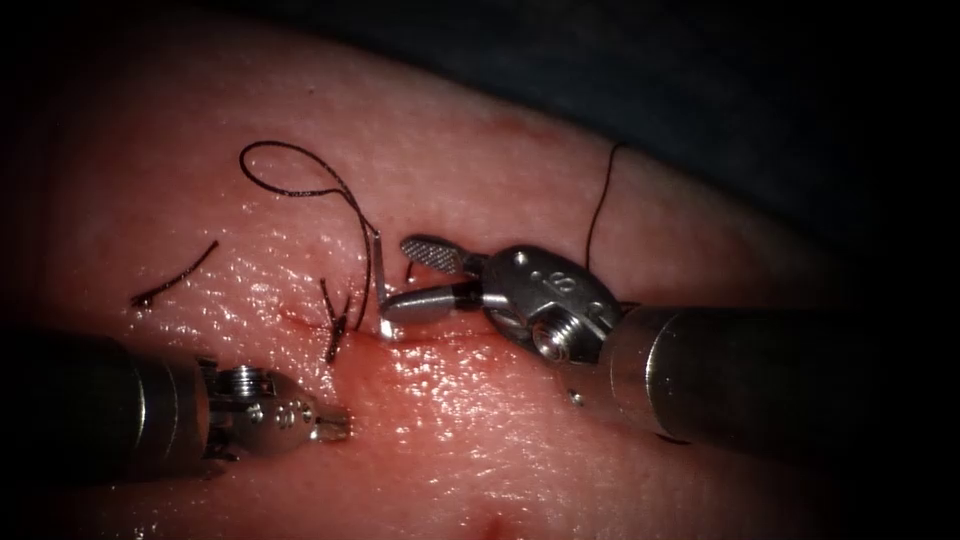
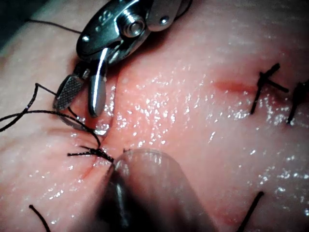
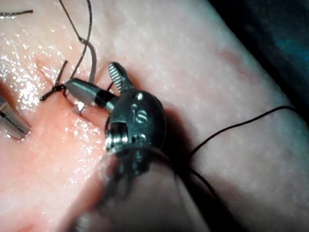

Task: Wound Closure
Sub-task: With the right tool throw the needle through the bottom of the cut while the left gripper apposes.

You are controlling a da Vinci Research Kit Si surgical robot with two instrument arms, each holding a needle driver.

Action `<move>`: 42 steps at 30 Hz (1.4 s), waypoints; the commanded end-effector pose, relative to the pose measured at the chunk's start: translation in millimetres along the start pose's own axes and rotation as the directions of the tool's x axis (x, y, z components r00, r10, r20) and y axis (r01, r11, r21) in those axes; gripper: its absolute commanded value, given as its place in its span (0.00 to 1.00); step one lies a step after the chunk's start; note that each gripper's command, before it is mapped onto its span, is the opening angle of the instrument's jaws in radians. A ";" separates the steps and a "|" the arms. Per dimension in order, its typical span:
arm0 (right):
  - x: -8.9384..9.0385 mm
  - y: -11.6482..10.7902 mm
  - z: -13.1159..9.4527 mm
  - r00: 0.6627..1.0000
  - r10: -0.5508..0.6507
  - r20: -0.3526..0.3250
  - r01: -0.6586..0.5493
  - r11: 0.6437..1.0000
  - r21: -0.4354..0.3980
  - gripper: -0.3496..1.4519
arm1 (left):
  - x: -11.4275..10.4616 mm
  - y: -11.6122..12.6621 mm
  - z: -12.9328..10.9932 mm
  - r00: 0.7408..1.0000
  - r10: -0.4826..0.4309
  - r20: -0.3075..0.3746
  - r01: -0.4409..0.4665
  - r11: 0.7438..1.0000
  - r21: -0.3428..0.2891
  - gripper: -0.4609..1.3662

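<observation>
On the tissue (image 1: 480, 430) a knotted stitch (image 1: 335, 328) crosses the cut (image 1: 300, 320). Just right of it the needle (image 1: 381, 292) stands with its lower end in the tissue; I see it also as a curved needle (image 3: 91, 65). The right tool (image 1: 395, 278) has its jaws open, the lower one touching the needle, and holds nothing; it appears again as the right tool (image 2: 78, 108) and the right tool (image 3: 90, 76). Thread (image 1: 300, 190) loops up and left from the needle. The left tool (image 1: 335, 428) rests low on the left, shut and holding nothing.
A cut end of thread (image 1: 175, 280) lies at the left. More thread (image 1: 598, 205) rises behind the right tool's wrist. Red fluid (image 1: 430, 350) wets the tissue below the needle. Two earlier stitches (image 2: 263, 89) show on a separate cut.
</observation>
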 end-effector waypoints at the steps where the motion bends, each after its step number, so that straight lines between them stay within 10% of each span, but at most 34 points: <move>1: 0.0 0.1 0.1 1.000 -0.022 -0.007 0.023 0.999 0.032 0.75 | 0.0 0.0 0.0 1.000 0.000 0.000 0.000 1.000 -0.006 0.06; 24: 1.0 1.1 3.0 0.994 -0.085 -0.066 0.102 0.944 0.314 0.67 | -0.1 0.0 0.0 1.000 0.001 0.000 -0.001 1.000 -0.006 0.06; 28: 1.1 1.3 3.3 0.994 -0.086 -0.062 0.102 0.943 0.315 0.36 | -0.1 0.0 0.0 1.000 0.001 0.000 -0.001 1.000 -0.006 0.06; 29: 1.2 1.4 3.4 0.995 -0.088 -0.055 0.101 0.942 0.319 0.04 | -0.1 0.0 0.0 1.000 0.001 0.000 -0.001 1.000 -0.006 0.06; 36: 1.3 1.6 3.6 0.996 -0.082 -0.025 0.086 0.953 0.290 0.00 | -0.1 0.0 0.0 1.000 0.001 0.000 -0.001 1.000 -0.006 0.06; 42: 1.2 0.8 3.2 0.959 0.262 0.104 -0.276 0.949 0.155 0.00 | -0.1 0.0 -0.1 1.000 0.002 0.000 -0.002 1.000 -0.007 0.06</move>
